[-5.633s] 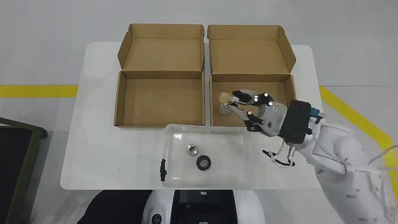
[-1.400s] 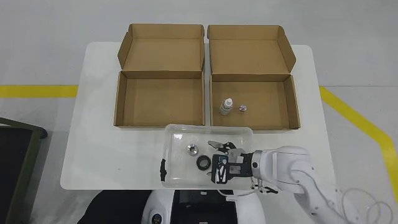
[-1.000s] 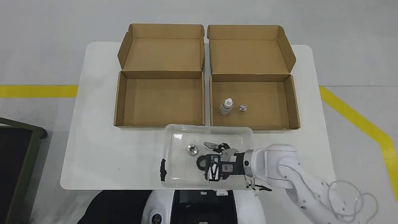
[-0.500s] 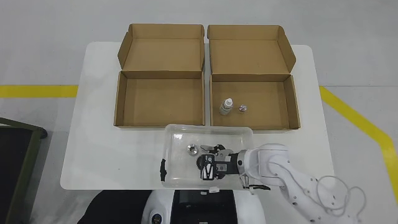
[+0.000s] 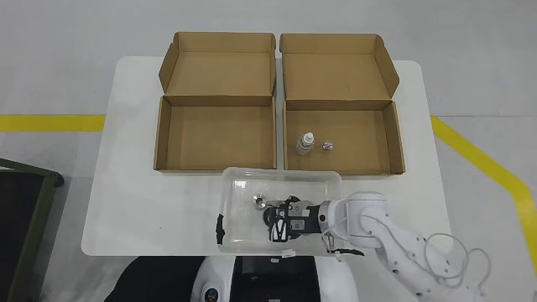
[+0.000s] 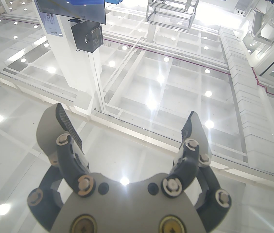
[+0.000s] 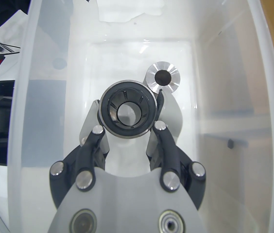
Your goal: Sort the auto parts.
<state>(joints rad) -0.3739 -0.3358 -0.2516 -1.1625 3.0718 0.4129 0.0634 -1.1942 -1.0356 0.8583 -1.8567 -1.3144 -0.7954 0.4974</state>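
Bearing now clasped by right gripper, advanced along bin

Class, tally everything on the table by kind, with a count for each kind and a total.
Boxes: 2
Bin: 1
Parts: 4 (bearing, disc, bottle-shaped part, small silver part)
Total: 7

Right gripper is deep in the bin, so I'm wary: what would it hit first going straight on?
Probably the floor of the clear bin. The right gripper points down at it, jaws closed around the black ring; the silver part sits just beside one jaw. Depth is unclear.
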